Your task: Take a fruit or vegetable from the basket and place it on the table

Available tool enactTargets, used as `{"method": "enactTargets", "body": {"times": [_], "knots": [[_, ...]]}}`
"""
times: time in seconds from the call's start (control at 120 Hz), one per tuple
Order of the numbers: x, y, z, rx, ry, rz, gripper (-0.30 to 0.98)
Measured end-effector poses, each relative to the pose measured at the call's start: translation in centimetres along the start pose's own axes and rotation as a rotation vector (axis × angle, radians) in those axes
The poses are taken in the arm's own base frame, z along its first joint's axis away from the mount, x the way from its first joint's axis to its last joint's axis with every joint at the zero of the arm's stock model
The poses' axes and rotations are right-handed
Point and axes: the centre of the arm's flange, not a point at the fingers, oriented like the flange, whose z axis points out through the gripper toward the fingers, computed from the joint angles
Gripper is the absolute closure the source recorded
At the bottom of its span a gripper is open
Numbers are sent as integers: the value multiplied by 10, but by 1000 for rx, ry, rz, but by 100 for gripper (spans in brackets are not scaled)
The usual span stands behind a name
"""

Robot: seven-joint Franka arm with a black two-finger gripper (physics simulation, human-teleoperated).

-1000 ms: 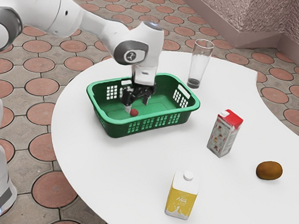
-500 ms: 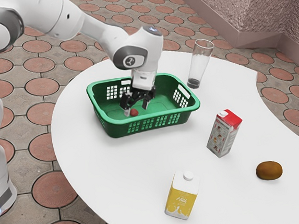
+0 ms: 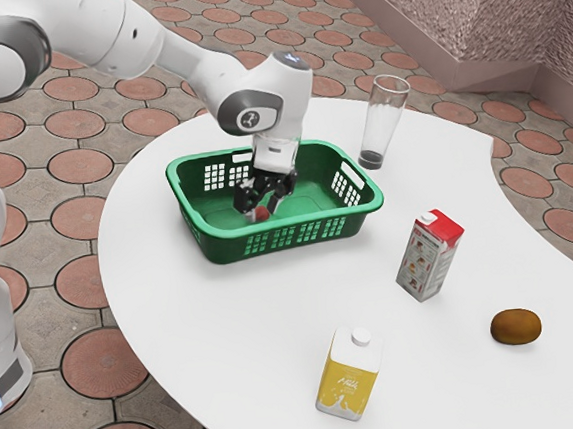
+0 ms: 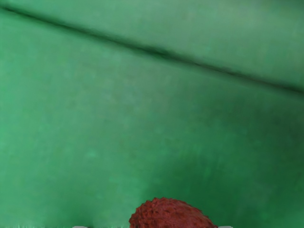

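Reaching into basket (image 3: 290, 236), fingers apart around one red fruit (image 3: 263, 214)

Count: one arm (image 3: 261, 96), one gripper (image 3: 261, 211), one basket, two cartons, one glass, two fruits (one red inside the basket, one brown outside).

Gripper down inside the basket, fingers spread, one on each side of the red fruit, not clamped. Wrist view: gap between fruit and one fingertip; other fingertip right beside it. Fruit is bumpy, dark red, low in the basket near its floor. Basket green plastic, gridded holes in the walls, smooth floor with a dark line across it.

On the table: yellow-and-white carton (image 3: 349, 375), upright; red-topped carton (image 3: 431, 254), upright; clear tall glass (image 3: 383, 126), upright, near the basket's end toward the exterior view's right; brown oval fruit (image 3: 516, 327), well apart from the basket, past the red-topped carton.

Surface: one white table (image 3: 226, 330), plain top, curved edge. Room: paved floor (image 3: 109, 366), reddish rounded tiles set in grey-beige; rough pinkish wall (image 3: 490, 16) with smoother base, exterior view's upper right.
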Motion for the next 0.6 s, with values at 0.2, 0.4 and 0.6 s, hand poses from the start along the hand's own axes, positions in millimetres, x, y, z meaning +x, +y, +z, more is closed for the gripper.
{"method": "enactTargets", "body": {"times": [0.2,0.4,0.6], "knots": [[-2,0,-5,9,7,1,53],[2,18,-63,85,63,30,55],[103,87,-154,176,106,265,55]]}}
